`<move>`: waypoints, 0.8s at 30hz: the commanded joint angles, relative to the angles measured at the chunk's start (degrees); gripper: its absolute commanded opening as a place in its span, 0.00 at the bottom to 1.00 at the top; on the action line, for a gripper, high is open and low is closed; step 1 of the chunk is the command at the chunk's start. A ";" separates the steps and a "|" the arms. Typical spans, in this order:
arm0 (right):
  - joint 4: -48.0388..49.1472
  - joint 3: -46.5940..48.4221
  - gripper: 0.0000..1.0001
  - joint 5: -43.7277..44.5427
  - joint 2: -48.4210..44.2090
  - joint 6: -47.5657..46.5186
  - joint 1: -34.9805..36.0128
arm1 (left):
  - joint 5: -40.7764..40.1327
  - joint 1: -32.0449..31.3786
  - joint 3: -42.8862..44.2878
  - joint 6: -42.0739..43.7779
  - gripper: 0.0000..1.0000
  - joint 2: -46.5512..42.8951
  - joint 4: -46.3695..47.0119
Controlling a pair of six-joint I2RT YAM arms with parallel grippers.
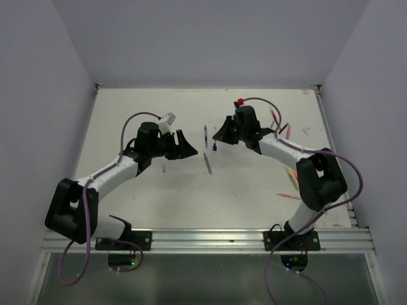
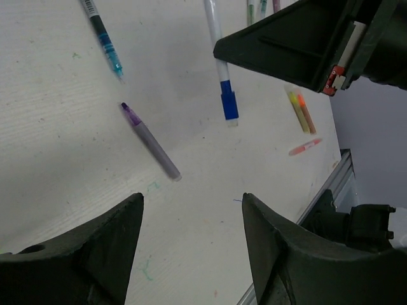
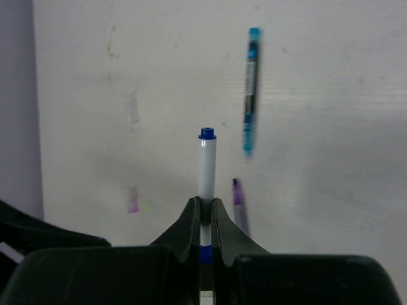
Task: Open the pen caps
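One white pen [image 3: 206, 171] is clamped in the right gripper [image 3: 205, 202], fingers pinched tight on the barrel, over the middle of the table [image 1: 254, 210]. Its blue cap [image 2: 229, 106] only reads clearly in the left wrist view. From the top camera the barrel is hidden under the gripper, with just a blue speck below the fingertips. Can't tell if the cap end touches the table.

In the right wrist view the pen runs straight up the frame from between the fingertips, small blue end farthest from the camera. In the left wrist view its upper end is cut off by the frame and the cap end points toward the left gripper [image 2: 191, 200], which is spread wide with nothing in it.

Teal pen [image 1: 206, 135] and purple-grey pen [image 1: 208, 163] lie flat between the grippers, long axes roughly away from the bases, the purple-grey one slanted. More pens [image 1: 289, 181] lie by the right arm, partly hidden. Pinkish bit [image 3: 132, 199] is too blurred to identify.
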 commanded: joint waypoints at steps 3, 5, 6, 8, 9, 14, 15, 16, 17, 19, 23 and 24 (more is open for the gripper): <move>10.86 -0.86 0.00 -3.00 -1.78 8.48 6.51 | -0.86 -1.67 0.46 -1.90 0.67 1.15 4.14; 10.43 -0.33 0.00 -2.20 -1.69 9.01 8.27 | -1.83 -1.93 0.72 -1.81 0.66 1.41 3.26; 10.34 0.28 0.00 -1.85 -1.43 9.27 8.62 | -2.79 -2.19 0.90 -1.63 0.65 1.76 2.91; 10.16 0.72 0.00 -1.32 -1.08 9.80 9.94 | -4.03 -2.90 1.34 -1.37 0.64 1.94 1.86; 10.16 1.07 0.00 -0.97 -0.99 9.98 10.29 | -5.08 -3.16 1.51 -1.11 0.64 2.29 1.68; 10.16 1.60 0.00 -0.70 0.15 10.33 11.52 | -6.14 -4.30 1.43 -1.11 0.62 2.99 1.50; 10.16 1.69 0.00 -0.70 0.24 10.42 11.79 | -6.14 -4.39 1.43 -1.19 0.61 3.26 1.59; 10.42 1.60 0.00 -0.61 0.24 10.51 11.96 | -6.14 -4.48 1.51 -1.19 0.61 3.35 1.59; 10.34 1.69 0.00 -0.70 0.33 10.51 11.96 | -6.23 -4.48 1.60 -1.11 0.60 3.43 1.59; 10.25 1.87 0.00 -0.61 0.24 10.60 12.31 | -6.67 -4.48 1.86 -1.37 0.57 3.70 1.50; 9.81 1.96 0.00 -0.26 0.42 10.33 12.67 | -7.11 -4.57 2.48 -1.72 0.49 4.49 1.15; 9.72 2.04 0.00 -0.26 0.42 10.33 12.75 | -7.20 -4.48 2.57 -1.72 0.47 4.66 1.06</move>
